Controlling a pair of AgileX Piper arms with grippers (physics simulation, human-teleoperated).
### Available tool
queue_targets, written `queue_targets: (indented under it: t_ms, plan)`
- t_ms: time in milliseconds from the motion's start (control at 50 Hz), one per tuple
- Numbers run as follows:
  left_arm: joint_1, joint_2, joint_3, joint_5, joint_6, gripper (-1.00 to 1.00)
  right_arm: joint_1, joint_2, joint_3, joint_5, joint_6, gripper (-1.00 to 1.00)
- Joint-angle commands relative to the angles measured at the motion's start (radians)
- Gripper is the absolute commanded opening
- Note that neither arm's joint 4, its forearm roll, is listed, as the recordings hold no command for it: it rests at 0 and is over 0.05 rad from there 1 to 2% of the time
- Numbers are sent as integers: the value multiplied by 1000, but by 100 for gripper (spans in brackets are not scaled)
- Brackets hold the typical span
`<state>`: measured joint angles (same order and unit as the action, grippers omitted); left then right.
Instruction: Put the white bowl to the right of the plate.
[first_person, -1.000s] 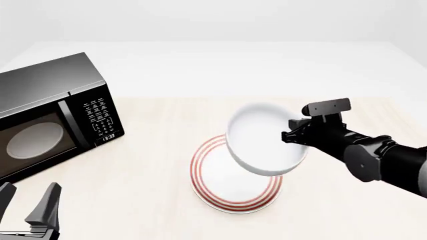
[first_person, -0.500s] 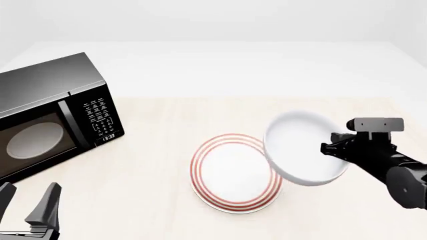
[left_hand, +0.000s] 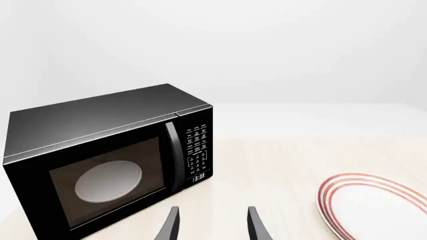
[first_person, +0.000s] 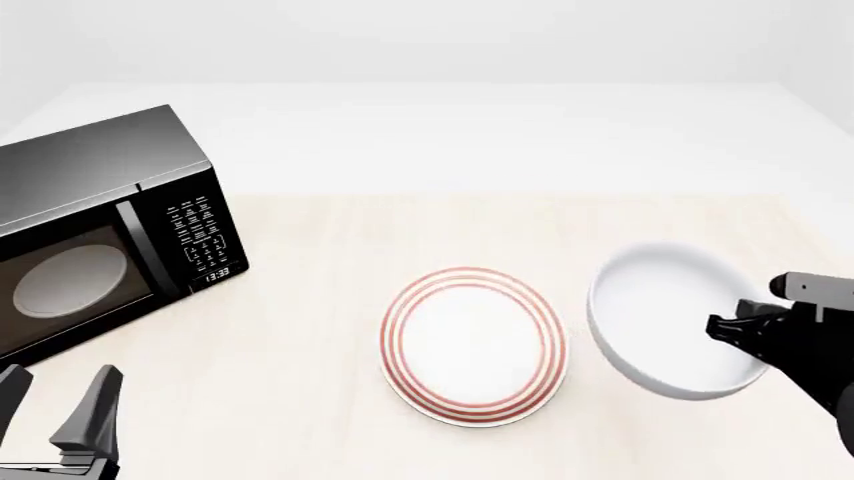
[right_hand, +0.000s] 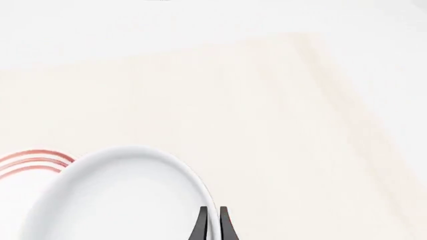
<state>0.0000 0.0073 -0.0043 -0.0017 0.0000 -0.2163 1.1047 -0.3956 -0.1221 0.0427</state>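
Pinching the white bowl's (first_person: 667, 318) rim at its right edge, the right gripper (first_person: 731, 328) holds it tilted, mouth facing up and leftward, just right of the plate (first_person: 471, 345), while the left gripper (first_person: 60, 425) sits open, well left of the plate.

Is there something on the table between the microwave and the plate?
No. In the front view, only bare table lies between the microwave and the plate; the left wrist view shows the same.
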Motion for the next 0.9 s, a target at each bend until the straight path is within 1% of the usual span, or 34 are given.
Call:
queue_targets:
  t_ms: [20, 200, 320, 460, 700, 900]
  plan:
    - [0, 0, 0, 0, 0, 100, -96, -35, 30, -8, 5, -100]
    - [0, 0, 0, 0, 0, 100, -158, 4, 52, -56, 7, -100]
    - [0, 0, 0, 0, 0, 100, -190, 75, 66, -124, 1, -100]
    - [0, 0, 0, 0, 0, 100, -203, 134, 54, -164, -6, -100]
    - [0, 0, 0, 0, 0, 100, -206, 205, 23, -196, -5, -100]
    - [0, 0, 0, 0, 0, 100, -193, 276, 20, -249, -1, -100]
